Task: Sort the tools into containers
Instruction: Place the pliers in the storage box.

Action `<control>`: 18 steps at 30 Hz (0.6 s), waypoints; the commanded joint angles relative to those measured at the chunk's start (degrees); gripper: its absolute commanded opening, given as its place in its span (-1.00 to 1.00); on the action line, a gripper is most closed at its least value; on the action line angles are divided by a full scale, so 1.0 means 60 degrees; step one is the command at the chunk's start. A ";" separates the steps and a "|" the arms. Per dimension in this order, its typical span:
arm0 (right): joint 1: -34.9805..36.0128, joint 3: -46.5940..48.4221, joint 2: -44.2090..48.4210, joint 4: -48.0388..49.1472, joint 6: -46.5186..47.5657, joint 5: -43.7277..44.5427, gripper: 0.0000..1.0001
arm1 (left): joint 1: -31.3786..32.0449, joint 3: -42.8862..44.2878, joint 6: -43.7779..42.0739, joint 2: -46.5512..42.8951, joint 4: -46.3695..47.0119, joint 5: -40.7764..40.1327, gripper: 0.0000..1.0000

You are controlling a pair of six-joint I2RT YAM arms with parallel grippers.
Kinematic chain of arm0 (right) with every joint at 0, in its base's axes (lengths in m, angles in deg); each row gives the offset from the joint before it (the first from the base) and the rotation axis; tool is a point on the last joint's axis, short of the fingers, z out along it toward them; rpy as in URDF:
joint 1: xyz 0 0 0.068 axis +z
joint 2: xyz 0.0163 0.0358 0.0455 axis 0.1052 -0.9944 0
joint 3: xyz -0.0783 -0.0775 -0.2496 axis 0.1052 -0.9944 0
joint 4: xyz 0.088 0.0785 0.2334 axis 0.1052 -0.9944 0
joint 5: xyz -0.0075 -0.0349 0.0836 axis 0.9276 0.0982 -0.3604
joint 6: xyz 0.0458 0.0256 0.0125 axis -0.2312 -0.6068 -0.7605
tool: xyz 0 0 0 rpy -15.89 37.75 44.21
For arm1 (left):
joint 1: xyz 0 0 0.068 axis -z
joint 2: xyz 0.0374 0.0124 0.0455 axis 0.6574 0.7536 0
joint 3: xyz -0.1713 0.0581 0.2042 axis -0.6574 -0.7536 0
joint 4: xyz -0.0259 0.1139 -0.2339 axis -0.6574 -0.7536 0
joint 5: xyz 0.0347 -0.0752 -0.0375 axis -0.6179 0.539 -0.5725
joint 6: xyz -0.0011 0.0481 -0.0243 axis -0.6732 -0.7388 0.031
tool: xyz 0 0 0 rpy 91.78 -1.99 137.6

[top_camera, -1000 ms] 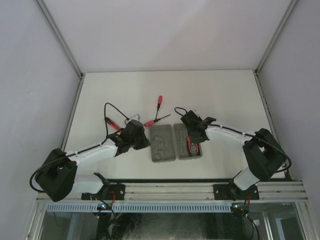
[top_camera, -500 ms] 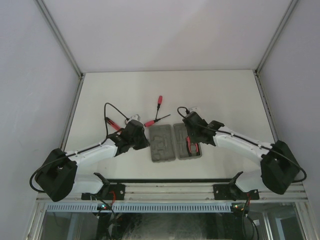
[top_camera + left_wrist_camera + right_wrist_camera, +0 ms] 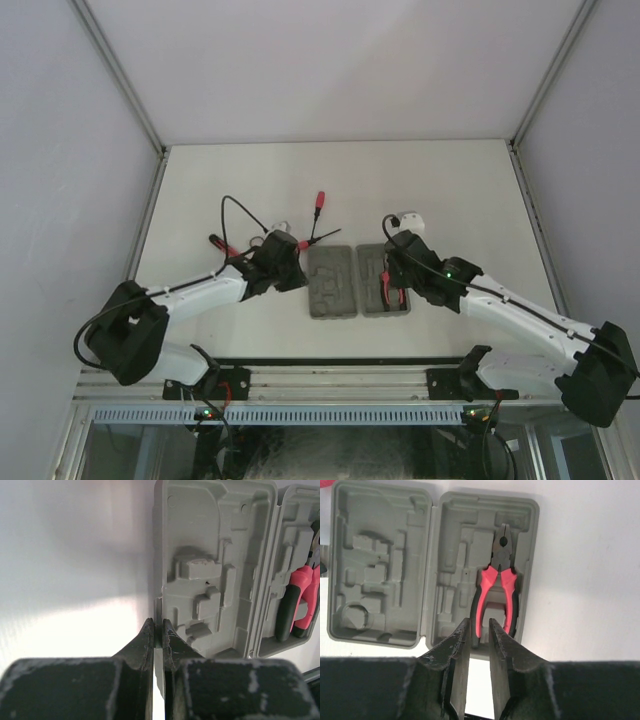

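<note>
The right gripper (image 3: 479, 625), jaws slightly spread, is covering the handle ends of the pliers (image 3: 490, 577) lying in the right tray (image 3: 532, 540); the left gripper (image 3: 158, 625) is pinching the outer rim of the left tray (image 3: 210, 540).

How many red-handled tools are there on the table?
4. Pliers lie in the right-hand tray; three screwdrivers lie beyond the trays: one farthest back, one by the left-hand tray, one beside the left arm. Arms may hide others.

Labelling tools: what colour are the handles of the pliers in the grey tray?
The pliers have red-and-black handles, clearest in the right wrist view.
</note>
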 commanded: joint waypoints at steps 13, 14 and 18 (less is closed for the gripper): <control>0.0038 -0.0741 0.2073 -0.0291 -0.0926 0.0314 -0.38 | 0.0191 0.1161 -0.0777 0.0154 -0.0402 -0.0182 -0.16; 0.0035 -0.0776 0.2126 -0.0292 -0.0941 0.0286 -0.37 | 0.0180 0.1204 -0.0847 0.0041 -0.0547 -0.0335 -0.13; 0.0039 -0.0921 0.2254 -0.0268 -0.1065 0.0224 -0.32 | 0.0073 0.1479 -0.1125 -0.0395 -0.1079 -0.0882 -0.08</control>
